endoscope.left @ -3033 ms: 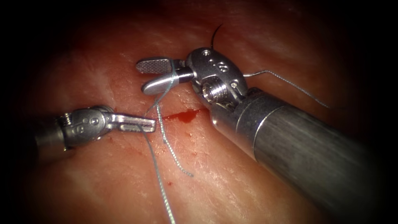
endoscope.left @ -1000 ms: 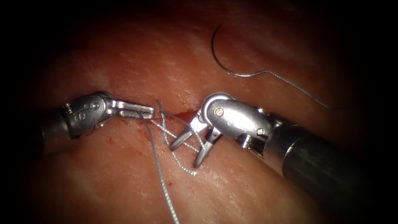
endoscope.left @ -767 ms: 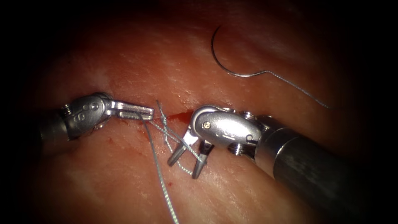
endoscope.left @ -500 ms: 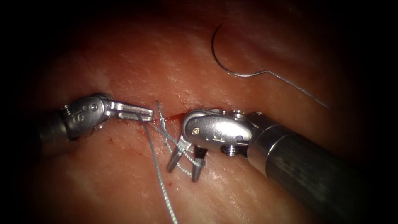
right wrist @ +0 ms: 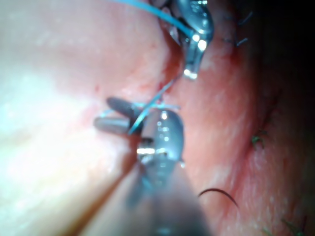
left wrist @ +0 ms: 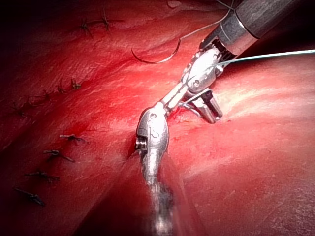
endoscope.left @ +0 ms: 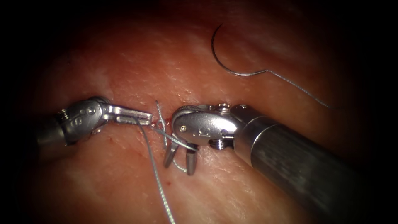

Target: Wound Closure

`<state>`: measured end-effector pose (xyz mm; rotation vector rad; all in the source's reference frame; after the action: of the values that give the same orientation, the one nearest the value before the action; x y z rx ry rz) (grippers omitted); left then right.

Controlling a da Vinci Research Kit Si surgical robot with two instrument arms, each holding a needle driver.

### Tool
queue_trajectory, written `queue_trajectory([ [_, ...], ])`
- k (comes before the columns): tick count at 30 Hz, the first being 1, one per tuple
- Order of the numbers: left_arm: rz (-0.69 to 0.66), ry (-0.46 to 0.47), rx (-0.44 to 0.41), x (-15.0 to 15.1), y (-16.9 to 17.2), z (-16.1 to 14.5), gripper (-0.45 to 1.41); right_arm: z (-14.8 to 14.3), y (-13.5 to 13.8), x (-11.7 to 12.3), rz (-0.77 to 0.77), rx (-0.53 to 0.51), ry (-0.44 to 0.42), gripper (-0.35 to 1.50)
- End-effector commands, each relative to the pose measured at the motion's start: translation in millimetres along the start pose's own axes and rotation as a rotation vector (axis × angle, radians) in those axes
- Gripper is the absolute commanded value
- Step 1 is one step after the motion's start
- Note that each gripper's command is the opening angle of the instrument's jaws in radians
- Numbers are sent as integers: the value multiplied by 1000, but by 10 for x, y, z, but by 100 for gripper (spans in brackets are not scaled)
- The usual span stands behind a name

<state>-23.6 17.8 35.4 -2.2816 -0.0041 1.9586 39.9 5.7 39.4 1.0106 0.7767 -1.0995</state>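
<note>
Gaping right tool [endoscope.left: 179,157] — straddling thread [endoscope.left: 156,174]

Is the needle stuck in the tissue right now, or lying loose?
Loose. The needle lies on the tissue, its whole curve showing, apart from both tools.

A: What carries everything here?

B: The tissue [endoscope.left: 232,195], a pale pink slab with a cut [endoscope.left: 166,121] at its middle and a smear of red fluid [endoscope.left: 167,120] along it.

A: And lying on it?

B: The needle [endoscope.left: 219,58], free on the surface, well right of the cut and up from it, not in the tissue. Its thread [endoscope.left: 298,88] trails off rightwards. A second thread [endoscope.left: 159,186] runs down from the cut across the surface. Finished stitches [left wrist: 61,156] sit in a row elsewhere.
</note>
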Motion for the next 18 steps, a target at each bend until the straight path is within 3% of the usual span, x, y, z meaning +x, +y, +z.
queue_trajectory([
  [1,1,3,-5,-7,-1,4,-45,-3,12,-3,3,24,-18,-35],
  [7,1,4,-6,-5,0,2,-45,-11,24,2,6,-4,-39,-35],
  [18,-7,3,-10,-5,14,0,-45,-43,20,21,-18,-127,73,-35],
])
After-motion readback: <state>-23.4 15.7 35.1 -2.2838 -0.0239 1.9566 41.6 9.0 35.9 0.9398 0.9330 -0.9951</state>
